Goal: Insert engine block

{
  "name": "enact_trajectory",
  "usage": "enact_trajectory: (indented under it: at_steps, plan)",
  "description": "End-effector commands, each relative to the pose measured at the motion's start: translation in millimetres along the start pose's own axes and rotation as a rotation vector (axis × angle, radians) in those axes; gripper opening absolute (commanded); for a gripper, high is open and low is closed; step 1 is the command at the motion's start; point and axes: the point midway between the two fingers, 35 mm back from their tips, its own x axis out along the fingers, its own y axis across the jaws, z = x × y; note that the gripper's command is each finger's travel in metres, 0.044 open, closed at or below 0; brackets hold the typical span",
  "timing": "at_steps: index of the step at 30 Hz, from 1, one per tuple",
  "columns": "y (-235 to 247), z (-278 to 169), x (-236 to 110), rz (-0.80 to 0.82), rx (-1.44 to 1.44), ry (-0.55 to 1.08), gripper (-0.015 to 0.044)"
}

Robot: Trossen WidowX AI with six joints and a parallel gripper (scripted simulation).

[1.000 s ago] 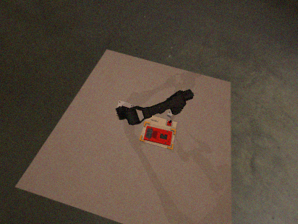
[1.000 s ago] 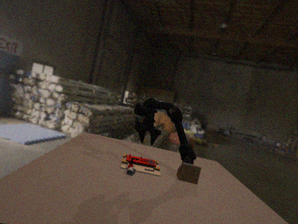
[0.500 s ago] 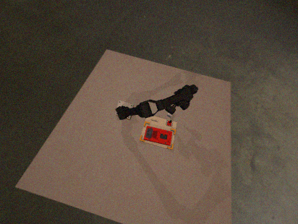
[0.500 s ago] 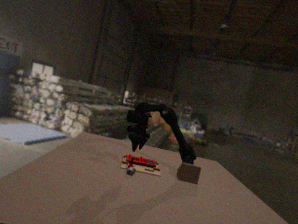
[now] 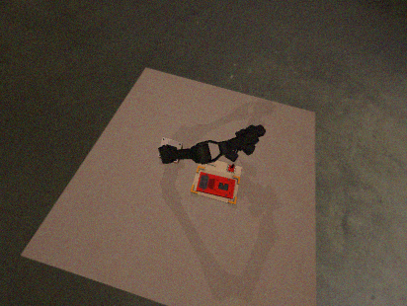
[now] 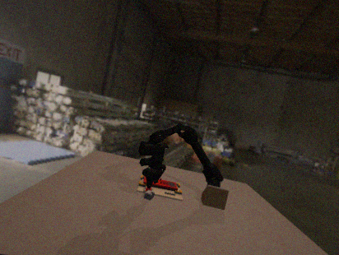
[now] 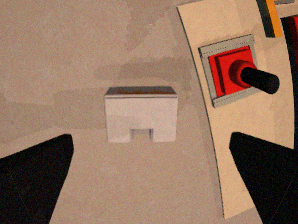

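The counter (image 5: 99, 197) carries everything here, and the arm (image 6: 197, 148) stands on a block-shaped base (image 6: 215, 197) near one side of it, so that it can reach over the parts in the middle. The arm bends high and comes down again with the wrist pointing to the surface, probably because the part must be taken from above.

Beside the arm lies a pale board (image 7: 220, 163) with orange corner marks. It keeps the red car body (image 5: 215, 184) in a fixed place, which I think makes the insertion easier. In the top view the body shows dark recesses, but I cannot tell which one is the opening or where the rib is. On the board there is also a red square socket with a black peg (image 7: 258, 80); its purpose is not visible.

The engine block (image 7: 140, 115) is a small pale box and it rests on the counter just beside the board's edge, apart from the body. A notch is cut in its lower face as the wrist camera sees it; this seems to be the slot side.

The end effector (image 7: 149, 196) is spread almost fully and grips nothing. Its two dark fingers stand wide on both sides, with the block ahead between them, so the grasp is not yet made.
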Motion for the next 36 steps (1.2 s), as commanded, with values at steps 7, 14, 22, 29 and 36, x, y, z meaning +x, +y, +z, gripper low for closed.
enact_trajectory:
  at_steps: [7,14,22,29,36]
  plan:
    - [4.9,-1.5,17.7,0.009,-0.005,-0.018,0.044]
    - [5.4,-1.3,28.9,0.009,-0.005,-0.018,0.044]
    - [5.6,-1.4,42.0,0.008,-0.006,-0.018,0.044]
    - [5.6,-1.4,50.8,0.008,-0.005,-0.019,0.044]
    - [5.6,-1.4,50.8,0.008,-0.005,-0.019,0.0256]
